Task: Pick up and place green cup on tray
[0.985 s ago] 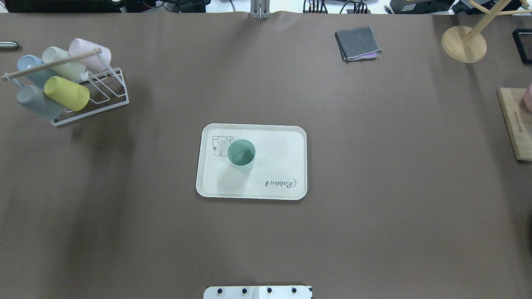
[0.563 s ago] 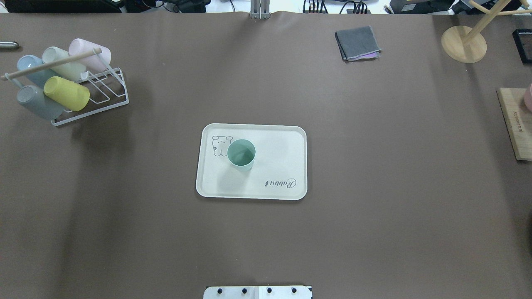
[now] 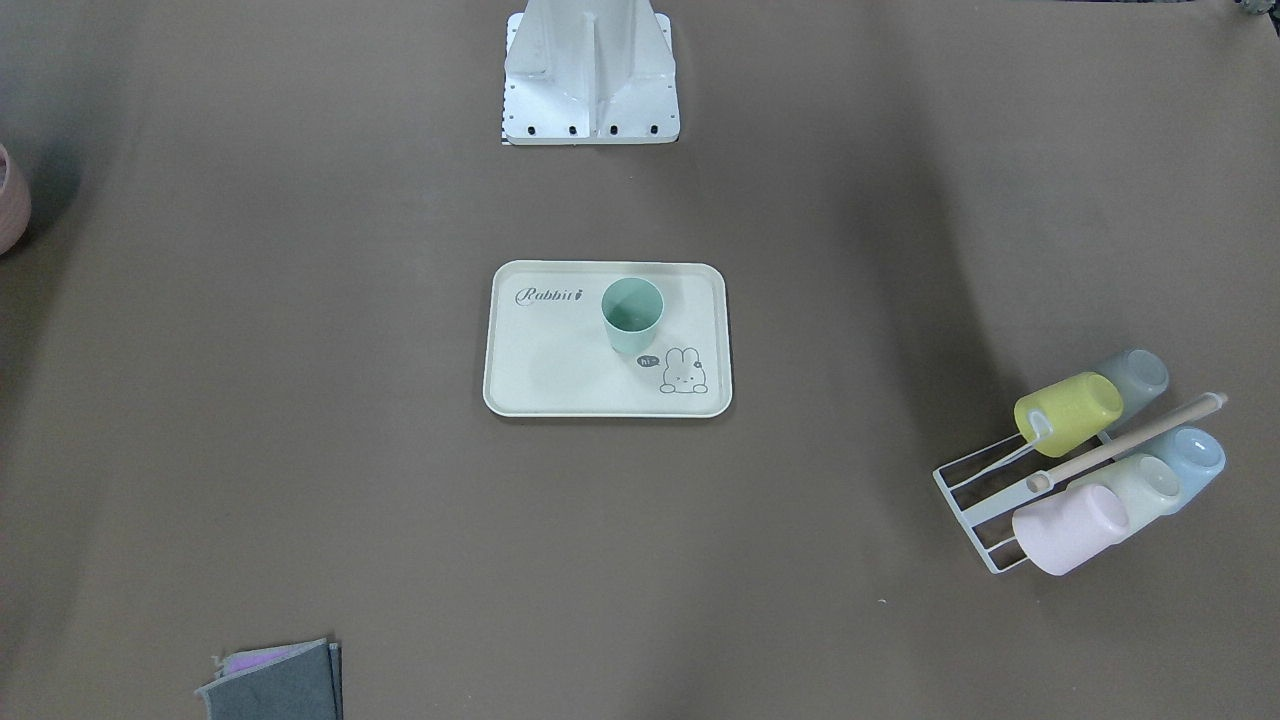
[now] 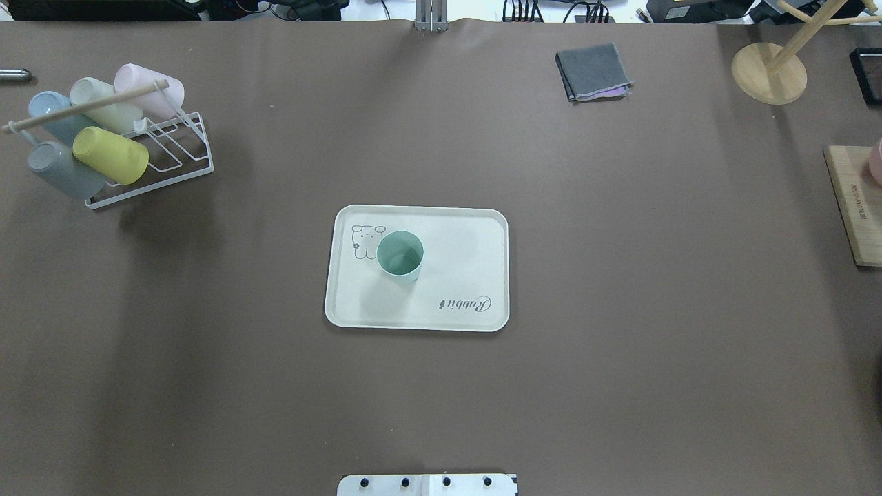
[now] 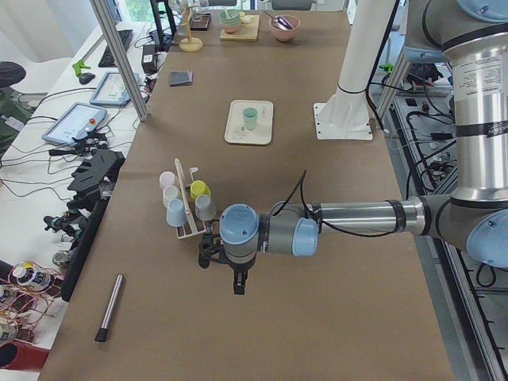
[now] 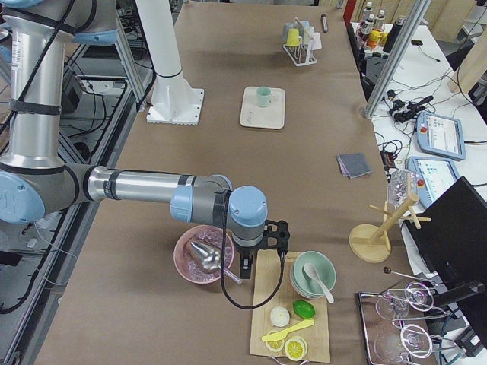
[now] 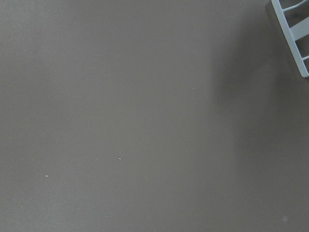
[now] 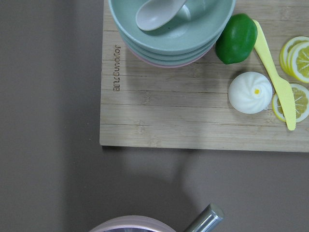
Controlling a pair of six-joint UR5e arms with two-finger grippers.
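The green cup (image 4: 400,255) stands upright on the cream tray (image 4: 468,275), beside the bunny drawing, at the table's middle. Both also show in the front-facing view, the cup (image 3: 632,312) on the tray (image 3: 540,370). No gripper is near them. My left gripper (image 5: 238,287) hangs over bare table past the cup rack, seen only in the exterior left view; I cannot tell if it is open. My right gripper (image 6: 245,272) hangs over the edge of a wooden board, seen only in the exterior right view; I cannot tell its state.
A white wire rack (image 4: 151,148) with several pastel cups, one yellow-green (image 4: 110,155), stands far left. A grey cloth (image 4: 594,71) and a wooden stand (image 4: 768,72) lie at the back right. A cutting board (image 4: 854,207) with stacked bowls (image 8: 169,29) and food is at the right edge.
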